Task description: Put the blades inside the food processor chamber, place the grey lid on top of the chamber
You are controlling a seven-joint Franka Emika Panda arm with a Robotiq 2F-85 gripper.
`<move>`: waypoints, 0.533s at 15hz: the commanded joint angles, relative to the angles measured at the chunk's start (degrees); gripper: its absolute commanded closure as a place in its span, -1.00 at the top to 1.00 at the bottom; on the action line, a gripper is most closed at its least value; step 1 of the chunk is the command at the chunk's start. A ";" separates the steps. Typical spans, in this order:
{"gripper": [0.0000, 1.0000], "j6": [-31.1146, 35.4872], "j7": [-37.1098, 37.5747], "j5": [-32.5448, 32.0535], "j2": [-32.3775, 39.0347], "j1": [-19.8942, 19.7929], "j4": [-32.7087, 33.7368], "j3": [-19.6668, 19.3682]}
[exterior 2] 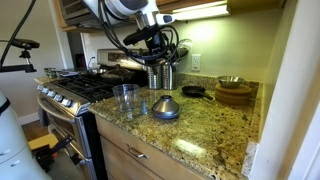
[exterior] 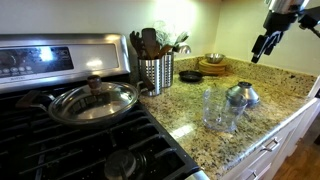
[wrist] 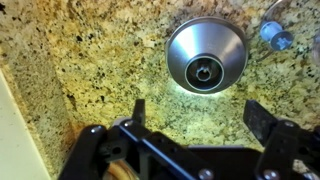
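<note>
The claw (wrist: pixel 197 118) is open: both fingers (wrist: pixel 140 112) stand apart at the bottom of the wrist view, with nothing between them. In an exterior view the claw (exterior: pixel 260 48) hangs at the upper right of the frame, clear of the speckled granite counter (exterior: pixel 275 92). The grey dome-shaped metal lid (exterior: pixel 240 95) rests on the counter at centre right. The clear straight-sided cup-like chamber (exterior: pixel 218 110) stands upright just beside it, toward the lower centre of the frame.
</note>
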 commanded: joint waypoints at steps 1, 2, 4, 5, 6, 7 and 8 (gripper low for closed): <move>1.00 0.90 1.13 0.63 -1.16 1.51 -3.94 0.73; 1.00 0.51 0.53 1.05 -1.02 2.00 -4.60 0.82; 1.00 0.53 -0.85 2.10 -1.01 3.21 -6.31 0.87; 1.00 0.74 -2.45 3.27 -1.13 4.25 -7.26 0.62; 1.00 1.10 -3.55 4.25 -1.24 5.10 -8.09 0.51; 1.00 1.28 -4.80 5.33 -1.23 6.00 -8.83 0.43; 1.00 1.21 -5.81 6.22 -1.21 6.74 -9.34 0.42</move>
